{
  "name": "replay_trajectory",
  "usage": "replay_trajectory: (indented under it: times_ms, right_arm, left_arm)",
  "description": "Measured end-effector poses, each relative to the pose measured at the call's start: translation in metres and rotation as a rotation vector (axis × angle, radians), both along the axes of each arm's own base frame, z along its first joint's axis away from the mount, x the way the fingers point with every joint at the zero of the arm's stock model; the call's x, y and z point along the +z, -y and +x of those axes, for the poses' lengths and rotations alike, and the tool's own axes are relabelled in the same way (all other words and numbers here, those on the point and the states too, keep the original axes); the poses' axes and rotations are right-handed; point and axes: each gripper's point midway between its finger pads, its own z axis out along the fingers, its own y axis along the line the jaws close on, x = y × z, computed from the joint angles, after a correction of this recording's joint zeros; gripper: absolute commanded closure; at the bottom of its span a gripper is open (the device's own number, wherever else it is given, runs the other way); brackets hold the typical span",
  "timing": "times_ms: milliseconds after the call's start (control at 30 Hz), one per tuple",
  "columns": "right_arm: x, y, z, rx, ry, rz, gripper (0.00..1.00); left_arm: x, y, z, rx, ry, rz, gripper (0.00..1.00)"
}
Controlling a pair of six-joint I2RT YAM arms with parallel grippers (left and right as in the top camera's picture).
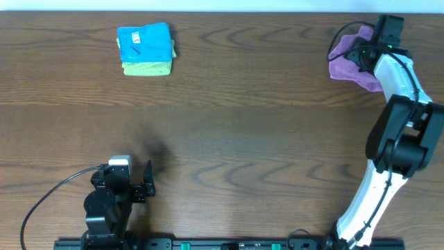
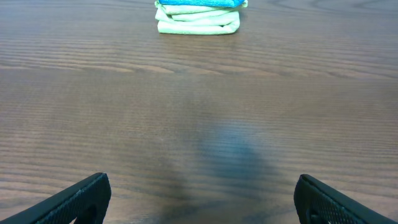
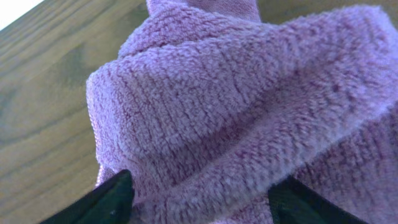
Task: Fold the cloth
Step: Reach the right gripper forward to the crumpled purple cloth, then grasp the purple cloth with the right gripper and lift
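Lilac cloth [image 1: 343, 66] bunched at far-right corner of wood table [image 1: 243, 104], long axis approx diagonal, far-left to near-right. R jaws wide, straddling it; L jaws wide, low over table

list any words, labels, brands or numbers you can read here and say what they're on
No text can be read in any view.
blue folded cloth: a small dark mark on top, too small to read.
purple cloth: only plush fibre shows, with no tag in view.
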Motion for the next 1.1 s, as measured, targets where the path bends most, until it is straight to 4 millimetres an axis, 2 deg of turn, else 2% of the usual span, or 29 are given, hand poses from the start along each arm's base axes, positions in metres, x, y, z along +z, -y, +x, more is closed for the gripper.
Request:
replay_trajectory:
  times_ms: [67, 167, 333, 433, 567, 700, 800, 967, 1100]
  right_arm:
    - [0.000, 0.000, 0.001, -0.003, 0.006, 0.003, 0.65]
    - [0.000, 0.000, 0.001, -0.004, 0.008, 0.003, 0.99]
    - [0.001, -0.001, 0.001, 0.009, 0.002, -0.001, 0.99]
    - [0.009, -0.004, 0.001, 0.043, 0.003, -0.025, 0.99]
    - [0.042, -0.013, 0.000, 0.098, 0.031, -0.063, 0.99]
    - [0.097, -0.025, -0.008, 0.139, 0.085, -0.099, 0.99]
    - [0.130, -0.032, -0.021, 0.162, 0.101, -0.116, 0.99]
    - [0.153, -0.046, -0.042, 0.217, 0.069, -0.138, 0.99]
    - [0.162, -0.071, -0.058, 0.291, 0.029, -0.150, 0.99]
  left_arm:
    - [0.000, 0.000, 0.000, 0.000, 0.000, 0.000, 0.05]
    - [0.000, 0.000, 0.000, 0.000, 0.000, 0.000, 0.05]
    - [0.000, 0.000, 0.000, 0.000, 0.000, 0.000, 0.05]
    - [0.000, 0.000, 0.000, 0.000, 0.000, 0.000, 0.05]
    - [0.000, 0.000, 0.000, 0.000, 0.000, 0.000, 0.05]
    - [0.000, 0.000, 0.000, 0.000, 0.000, 0.000, 0.04]
    - [0.000, 0.000, 0.000, 0.000, 0.000, 0.000, 0.05]
    - [0.000, 0.000, 0.000, 0.000, 0.000, 0.000, 0.05]
    - [0.000, 0.000, 0.000, 0.000, 0.000, 0.000, 0.05]
